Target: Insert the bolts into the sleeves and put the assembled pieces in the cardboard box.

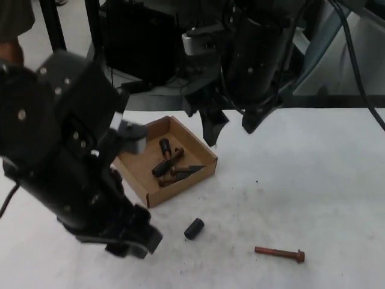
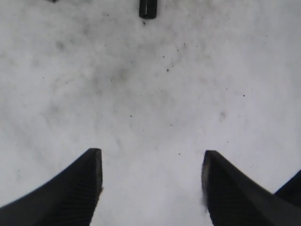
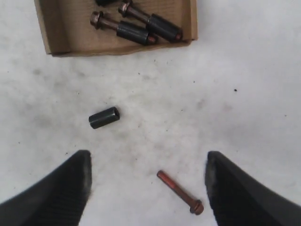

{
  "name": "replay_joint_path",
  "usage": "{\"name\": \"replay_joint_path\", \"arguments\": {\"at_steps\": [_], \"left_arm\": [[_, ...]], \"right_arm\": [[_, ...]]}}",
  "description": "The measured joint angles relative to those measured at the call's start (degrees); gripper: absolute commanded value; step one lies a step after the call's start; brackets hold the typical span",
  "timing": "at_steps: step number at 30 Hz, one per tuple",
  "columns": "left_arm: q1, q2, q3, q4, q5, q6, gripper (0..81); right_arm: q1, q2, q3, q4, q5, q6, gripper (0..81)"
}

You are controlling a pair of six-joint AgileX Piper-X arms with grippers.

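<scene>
Black two-finger left gripper (image 2: 151,151): fingers spread wide, nothing between them, bare bench (image 2: 155,94) under the gap; finely ribbed inner pads (image 2: 91,188). Its bulky dark arm (image 1: 60,156) fills the left of the high view and hides the near left corner of the cardboard box (image 1: 180,188). Right gripper (image 3: 148,153): fingers equally wide apart and empty, hanging at upper centre of the high view (image 1: 231,135), just right of the box's far corner. Loose sleeve (image 1: 194,229): short black cylinder, matte, lying on its side at lower centre of the high view, just below the box's near corner and apart from it; it also appears in the left wrist view (image 2: 147,8), far out beyond the fingertips, and in the right wrist view (image 3: 104,117). Loose bolt (image 1: 280,253): slim copper-brown shank with a flanged head at its right end, flat on the bench at lower right of the high view, well apart from the sleeve; in the right wrist view (image 3: 179,192) it lies between the two fingers, touching neither. Cardboard box, shallow, open-topped, plain brown (image 3: 59,28): holds several assembled pieces, among them two side by side (image 3: 127,29) (image 3: 153,21), each a black sleeve with a brown bolt through it. Bench white, matte, smudged grey and flecked with dark specks.
</scene>
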Motion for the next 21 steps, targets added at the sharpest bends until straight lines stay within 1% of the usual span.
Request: {"name": "replay_joint_path", "arguments": {"at_steps": [5, 7, 8, 13, 16, 21], "left_arm": [[-0.1, 0.0, 2.5, -3.0, 0.0, -0.3, 57.9], [-0.1, 0.3, 2.5, -4.5, 0.0, -0.3, 57.9], [-0.1, 0.6, 2.5, -5.1, 0.0, -0.4, 57.9], [-0.2, 5.0, 2.5, -6.9, 0.8, -0.5, 57.9], [-0.2, 6.4, 2.7, -7.3, 0.8, -0.5, 57.9], [-0.2, 7.2, 2.7, -8.4, 1.0, 1.3, 57.9]], "right_arm": [[1.4, -2.0, 6.9, 0.0, 1.0, 1.1, 63.5], [1.9, -2.8, 11.5, 0.0, 1.9, 1.3, 63.5], [2.4, -3.6, 15.8, 0.1, 3.6, 1.6, 63.5], [2.5, -5.0, 26.4, -1.6, 7.2, 2.1, 63.5], [2.5, -5.7, 30.7, -4.5, 7.2, 2.1, 63.5], [2.5, -6.4, 35.1, -9.2, 5.8, -1.9, 63.5]]}}
